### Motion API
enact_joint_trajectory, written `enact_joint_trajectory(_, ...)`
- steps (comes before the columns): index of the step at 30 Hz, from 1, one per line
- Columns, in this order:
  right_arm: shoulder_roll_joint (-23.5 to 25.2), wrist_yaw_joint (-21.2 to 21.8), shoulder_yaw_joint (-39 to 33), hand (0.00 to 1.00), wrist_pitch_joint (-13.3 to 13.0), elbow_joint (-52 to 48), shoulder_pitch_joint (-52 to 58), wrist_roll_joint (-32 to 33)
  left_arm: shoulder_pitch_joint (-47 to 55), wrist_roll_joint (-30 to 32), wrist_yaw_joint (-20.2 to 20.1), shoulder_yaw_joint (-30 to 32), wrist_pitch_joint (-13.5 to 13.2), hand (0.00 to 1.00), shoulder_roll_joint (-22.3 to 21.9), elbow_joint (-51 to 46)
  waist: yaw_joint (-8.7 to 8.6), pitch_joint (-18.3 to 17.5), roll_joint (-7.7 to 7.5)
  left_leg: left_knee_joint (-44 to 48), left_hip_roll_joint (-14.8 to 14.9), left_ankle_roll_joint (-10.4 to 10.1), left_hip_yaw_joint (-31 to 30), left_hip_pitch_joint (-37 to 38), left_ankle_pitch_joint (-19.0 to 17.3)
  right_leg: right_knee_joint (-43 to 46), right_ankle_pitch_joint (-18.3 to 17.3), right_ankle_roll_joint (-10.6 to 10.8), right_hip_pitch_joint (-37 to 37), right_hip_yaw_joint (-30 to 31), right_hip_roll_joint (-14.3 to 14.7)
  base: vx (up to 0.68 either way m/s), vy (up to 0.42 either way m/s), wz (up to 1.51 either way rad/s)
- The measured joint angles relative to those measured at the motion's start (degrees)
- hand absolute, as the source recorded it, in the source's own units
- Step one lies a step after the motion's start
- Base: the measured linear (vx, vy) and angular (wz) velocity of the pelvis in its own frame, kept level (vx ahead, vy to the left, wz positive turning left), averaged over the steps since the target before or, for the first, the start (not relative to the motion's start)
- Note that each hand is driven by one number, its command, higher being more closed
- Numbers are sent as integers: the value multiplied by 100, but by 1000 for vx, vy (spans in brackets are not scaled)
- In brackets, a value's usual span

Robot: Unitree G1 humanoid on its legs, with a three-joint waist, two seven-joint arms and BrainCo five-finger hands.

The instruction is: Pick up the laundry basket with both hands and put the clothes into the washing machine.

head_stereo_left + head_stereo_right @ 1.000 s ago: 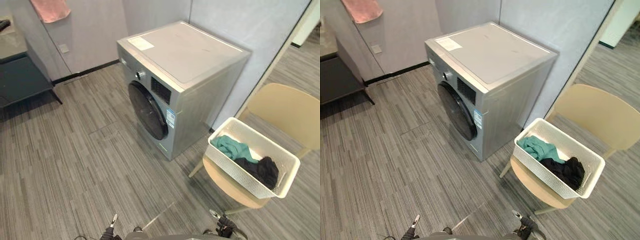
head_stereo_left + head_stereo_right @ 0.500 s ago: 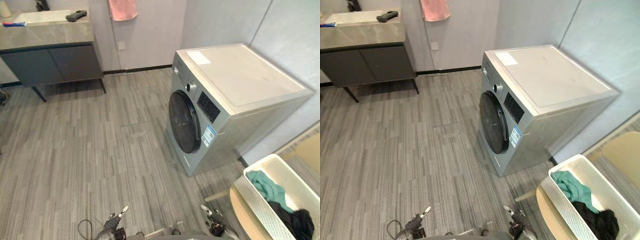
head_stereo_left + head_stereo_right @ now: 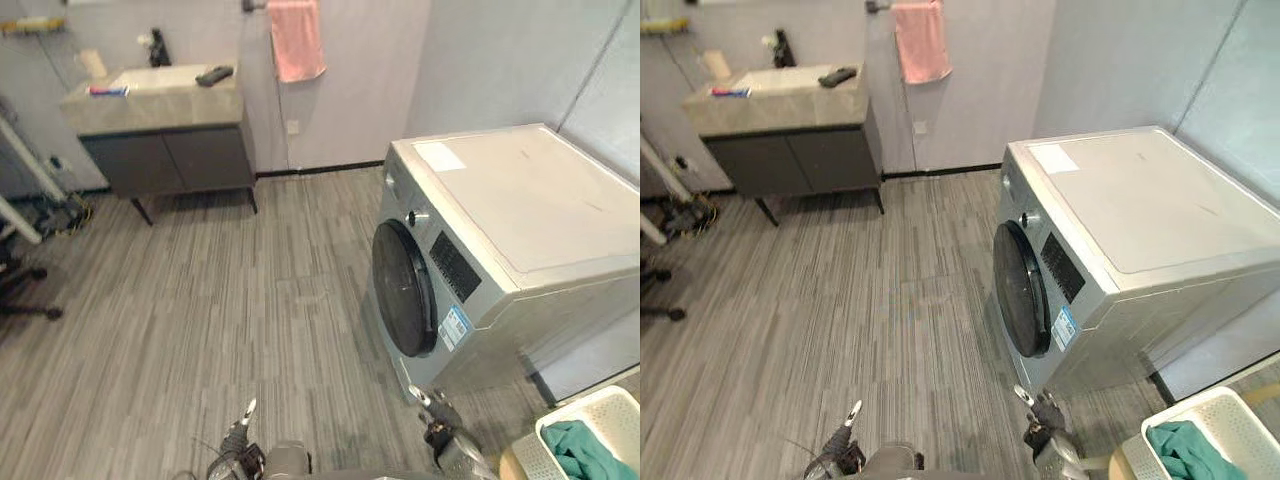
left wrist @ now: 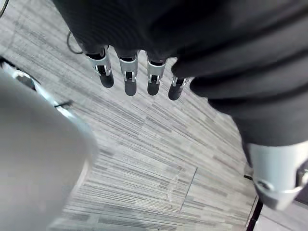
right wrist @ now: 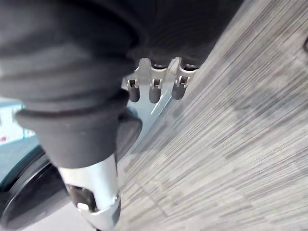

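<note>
The white laundry basket (image 3: 600,420) sits at the lower right corner, on a beige chair (image 3: 1127,466), with a teal garment (image 3: 585,455) inside it. The silver washing machine (image 3: 520,230) stands to the right, its round dark door (image 3: 403,290) closed and facing left. Both hands hang low over the wood-look floor, the left one away from basket and machine. My left hand (image 4: 127,77) shows straight relaxed fingers holding nothing. My right hand (image 5: 154,89) hangs beside the machine's front, fingers relaxed and empty.
A dark vanity cabinet (image 3: 170,160) with a grey top and sink stands against the far wall. A pink towel (image 3: 297,38) hangs beside it. An office chair base (image 3: 25,295) and cables (image 3: 55,210) lie at the far left.
The camera has swung left: the basket and chair slid to the lower right corner, and the vanity and towel came into view. Both hands still hang empty.
</note>
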Motion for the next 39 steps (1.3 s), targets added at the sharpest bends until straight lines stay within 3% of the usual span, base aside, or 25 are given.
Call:
enact_joint_trajectory(1,-1,-57,213,0,-9,-379,4,-11,-4,1,17,-1,0,0,14,-11,80,16,-30,-321,168,157,166,-86,-204,-93,-6,11,-20,189,-120,250,171,-146)
enact_joint_trajectory(2,52,-127,462,0,-15,-970,40,-10,15,6,95,1,-1,0,64,-66,79,83,-139,-1244,328,298,329,-10,-300,-173,-64,114,-10,303,-330,176,119,-110)
enact_joint_trajectory(3,51,-168,563,0,-31,-1275,78,-10,26,7,122,4,-1,0,89,-66,62,94,-174,-1809,354,307,345,79,-287,-175,-118,205,-14,311,-425,258,227,-90)
enact_joint_trajectory(4,-24,-205,667,0,-126,-1836,203,-15,73,11,179,-3,-1,0,72,-56,33,59,-133,-3076,389,293,221,366,-146,-173,-278,469,-19,353,-527,228,295,-63)
enact_joint_trajectory(5,-203,-219,680,0,-225,-2255,320,-94,134,43,251,-52,0,0,-33,-38,41,-55,49,-3985,451,250,48,506,656,-172,-488,662,-20,459,-514,228,295,-51)
enact_joint_trajectory(6,-289,-223,653,0,-275,-2305,314,-149,150,55,261,-55,-4,0,-59,-28,22,-90,107,-4122,436,-104,29,530,701,-169,-633,699,-22,484,-511,222,408,-5)
enact_joint_trajectory(7,-295,-281,507,0,-264,-2278,264,-244,28,116,282,-109,-9,0,124,72,-99,-137,-167,-4216,146,-246,136,560,520,-106,-835,800,-37,550,-862,180,351,12)
enact_joint_trajectory(8,-274,-335,458,0,-261,-2280,262,-354,24,187,318,-220,-16,0,306,176,-100,-207,-391,-4474,-29,-137,279,593,585,13,-739,834,-245,760,-1041,212,416,7)
enact_joint_trajectory(9,-255,-334,459,0,-260,-2281,256,-437,34,230,333,-238,-5,0,381,233,-86,-245,-447,-4663,-80,-98,341,647,629,49,-619,843,-353,878,-1083,166,278,-28)
enact_joint_trajectory(10,-246,-332,465,0,-260,-2295,228,-492,80,250,341,-260,4,0,469,316,-81,-268,-483,-4971,-110,-34,481,803,793,54,-374,897,-442,1052,-1110,152,288,-41)
enact_joint_trajectory(13,-382,-305,456,0,-290,-2592,205,-752,309,449,336,-390,2,0,577,340,-78,-295,-391,-5953,-188,159,750,1311,1197,43,341,1087,-640,1379,-1120,97,193,-37)
enact_joint_trajectory(16,-567,-282,453,0,-299,-2702,200,-1036,265,470,333,-452,-5,0,626,340,-88,-292,-367,-6257,-256,245,778,1364,1353,72,481,1121,-776,1383,-1146,25,48,-7)
enact_joint_trajectory(20,-865,-212,352,0,-297,-2701,59,-1235,149,676,326,-547,-42,0,663,329,-66,-223,-288,-6552,-285,212,749,1334,1607,-141,450,1160,-827,1237,-1162,-26,-74,0)
enact_joint_trajectory(24,-1510,-261,33,0,-304,-2513,-286,-1359,78,691,286,-818,-48,0,610,321,43,-81,-144,-6602,-233,159,657,1052,1760,-201,180,1184,-1018,927,-1157,-97,-159,5)
enact_joint_trajectory(28,-2060,-406,-117,0,-327,-1361,-1594,-1355,-141,677,218,-958,-82,0,646,181,67,536,-108,-6604,-123,55,475,485,2095,-520,-206,1136,-1261,655,-1111,-202,-169,8)
enact_joint_trajectory(30,-2224,-486,-169,0,-288,-722,-2321,-1249,-224,660,218,-1138,-83,0,622,151,69,805,118,-6604,-38,9,209,208,2114,-483,-243,1132,-1490,583,-954,-259,-107,12)
enact_joint_trajectory(31,-2493,-462,-113,0,-253,-314,-2783,-1143,-231,648,220,-1233,-87,0,612,70,82,994,291,-6606,15,-63,91,80,2054,-402,-204,1128,-1640,539,-866,-257,-13,22)
enact_joint_trajectory(32,-2634,-446,-84,0,-244,26,-3180,-1044,-249,541,228,-1337,-118,0,670,-7,89,1151,312,-6595,-9,-406,121,-66,1710,-403,-124,1093,-1794,469,-952,-245,39,31)
enact_joint_trajectory(33,-2681,-455,-99,0,-240,242,-3418,-955,-309,450,230,-1372,-141,0,706,-6,75,1224,218,-6495,-99,-451,180,-178,1561,-485,-90,1104,-1895,429,-1103,-187,97,43)
enact_joint_trajectory(34,-2814,-456,-100,0,-225,478,-3757,-853,-410,352,224,-1401,-142,0,718,-5,61,1334,110,-5660,-347,-69,179,-514,1793,-577,-47,1127,-1975,425,-1317,-63,87,27)
enact_joint_trajectory(35,-3034,-448,-79,0,-207,653,-4178,-798,-425,245,224,-1397,-171,0,679,-25,106,1475,346,-5391,-448,262,210,-513,1599,-624,89,1303,-2003,460,-1295,-58,106,30)
enact_joint_trajectory(36,-3236,-456,-51,0,-205,833,-4614,-712,-480,133,242,-1391,-233,0,675,-113,83,1642,458,-5904,-471,234,150,-433,1737,-555,121,1310,-2170,459,-1332,-43,82,13)
enact_joint_trajectory(39,-3501,-626,-150,0,-192,1227,-5295,-513,-581,-124,304,-1378,-374,0,732,-393,214,2035,513,-6551,-494,201,184,-421,2034,-612,252,1454,-2462,522,-1343,-137,78,2)
